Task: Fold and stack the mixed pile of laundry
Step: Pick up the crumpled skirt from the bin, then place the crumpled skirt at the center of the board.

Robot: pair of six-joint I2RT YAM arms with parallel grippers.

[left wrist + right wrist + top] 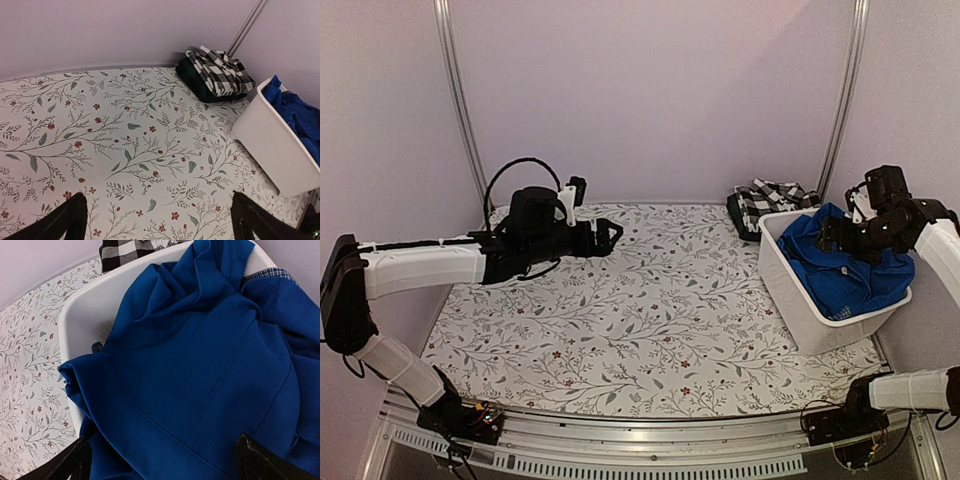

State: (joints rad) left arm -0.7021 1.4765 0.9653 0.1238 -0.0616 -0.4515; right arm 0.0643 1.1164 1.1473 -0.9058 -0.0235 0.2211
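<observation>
Bunching in soft creases, royal blue garment fills smooth white tub.

2 folded garments lie at the far right corner of the worktop. Just before them, along the right edge, stands the tub, with a heap of garments in it.

1. You get soft, even light in all three views, not too bright and not too dark.
2. The white leaf-and-flower table cover has no shiny glare.
3. The white plastic tub looks grey on its shaded side wall.
4. Your top view is a little grainy and soft.
5. The royal blue cloth garment looks sharp, and its seams show.
</observation>
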